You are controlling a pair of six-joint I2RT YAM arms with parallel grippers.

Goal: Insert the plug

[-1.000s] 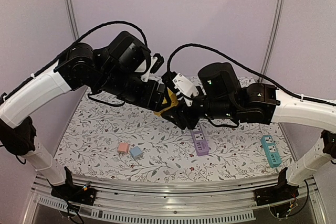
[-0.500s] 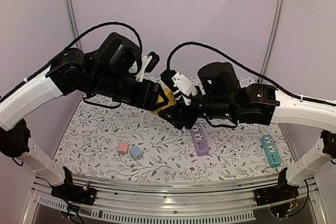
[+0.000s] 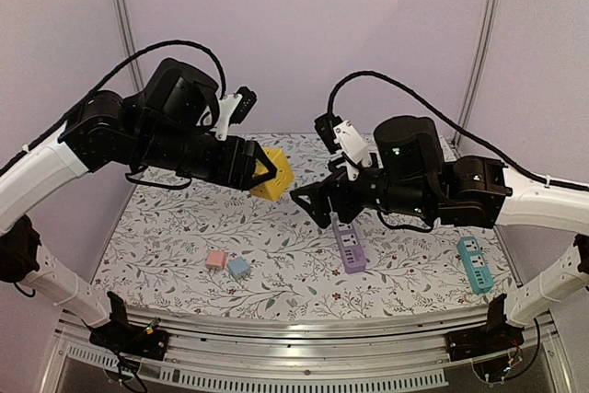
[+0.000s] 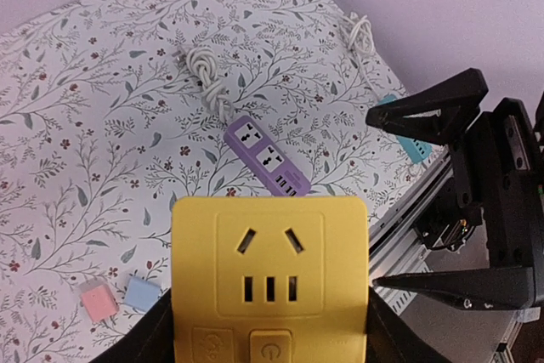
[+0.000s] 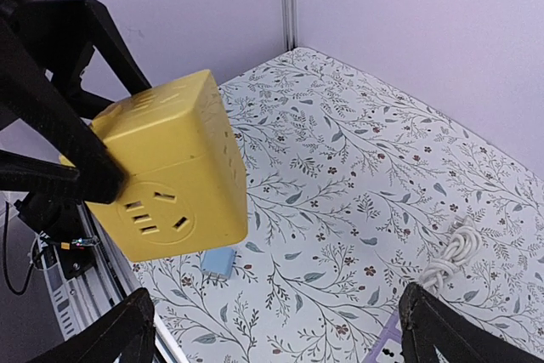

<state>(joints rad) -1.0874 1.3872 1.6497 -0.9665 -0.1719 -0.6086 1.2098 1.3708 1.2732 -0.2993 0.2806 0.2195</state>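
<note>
One open gap separates yellow cube [image 3: 272, 175] from right fingers [image 3: 308, 208].

Counter [image 3: 184, 227] with a flowered cover, small electric parts lying on it.
A purple power strip [image 3: 351, 248] lies near the middle and a teal power strip [image 3: 473, 264] well apart at the right edge. A pink block [image 3: 216, 260] and a blue block [image 3: 239, 268] lie just beside each other at front left. A knotted white cord [image 4: 206, 74] lies behind the purple strip.

The white-and-black left arm [image 3: 55, 161] reaches inward and is held raised, its black two-finger left tool [image 3: 260, 172] clamped on a yellow plastic socket cube [image 3: 276, 178]. The matching right arm [image 3: 543, 198] faces it, with the right tool [image 3: 308, 209] spread wide, near but apart.
</note>
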